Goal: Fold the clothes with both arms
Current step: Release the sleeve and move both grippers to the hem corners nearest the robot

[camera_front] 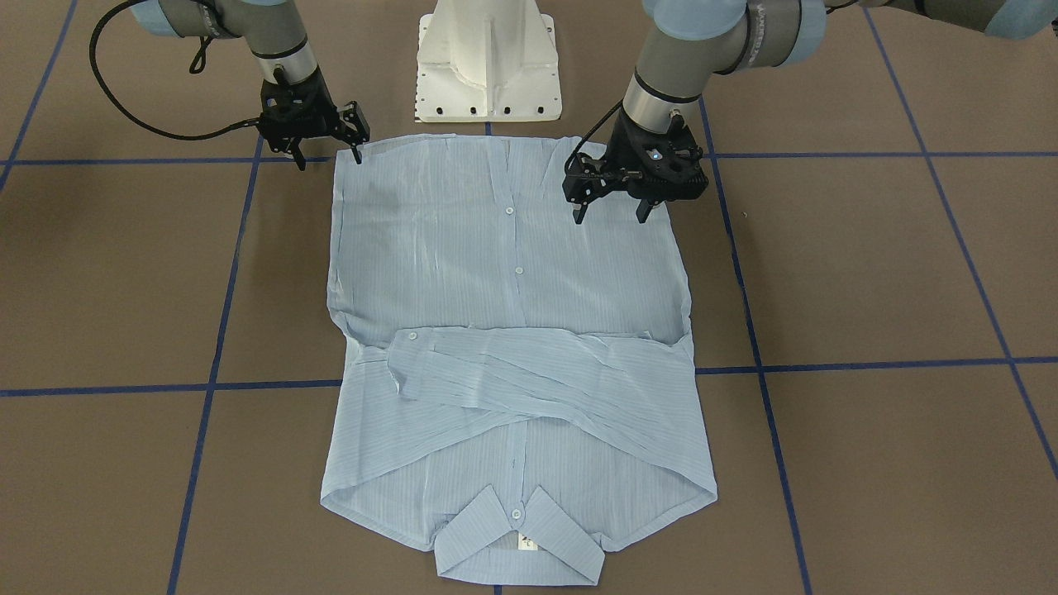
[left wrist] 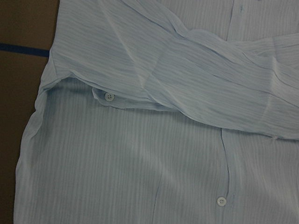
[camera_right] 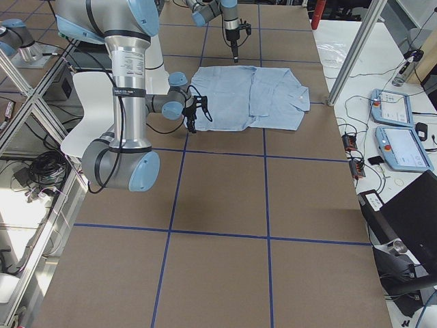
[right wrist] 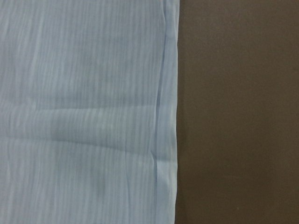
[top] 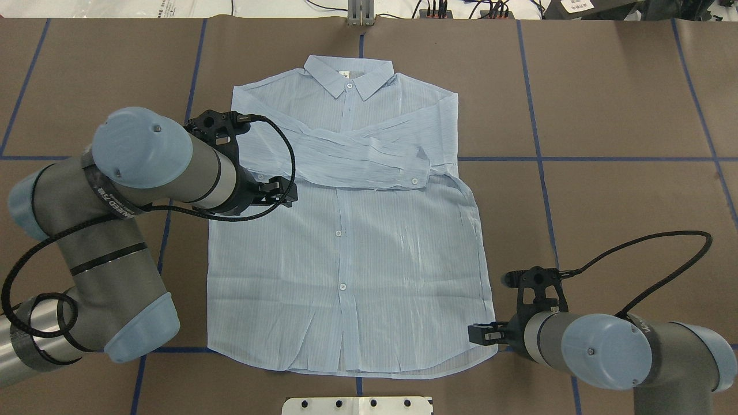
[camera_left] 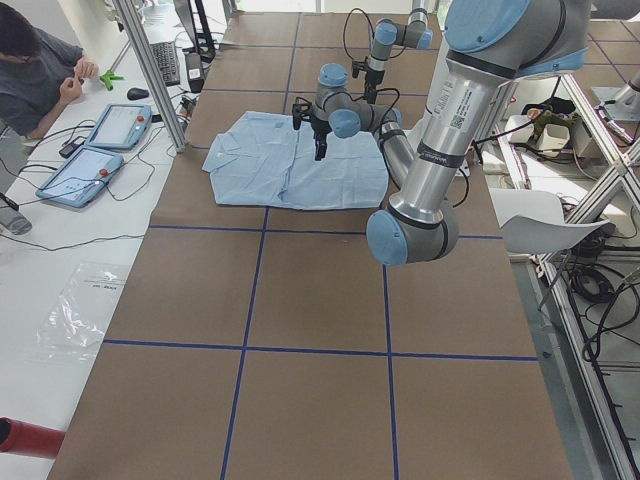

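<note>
- Currently the shirt [camera_front: 512, 273] lies flat and face up on the table [camera_front: 868, 273], hem toward the robot and collar [camera_front: 517, 545] at the far end.
- Both sleeves [camera_front: 529, 372] are folded across the chest, one over the other. My left wrist view shows a cuff button [left wrist: 109, 96] on the lower one.
- I see the left gripper [camera_front: 609, 216] spread apart and holding nothing. It points down over the shirt's body on the robot's left, near the hem and inside the side edge, and appears raised off the cloth.
- I see the right gripper [camera_front: 330, 161] also spread and empty, at the hem corner on the robot's right. One finger is over the cloth edge and the other over bare table.
- I cannot tell whether that finger touches the fabric.
- My right wrist view shows only the shirt's straight edge against the brown surface.
- Blue tape lines [camera_front: 868, 364] cross the table and run under the shirt.
- Just beyond the hem stands the white base [camera_front: 488, 66], between the two arms.
- Off at the side desk sits a person [camera_left: 35, 75] with two pendants [camera_left: 100, 150], well apart from the shirt.
</note>
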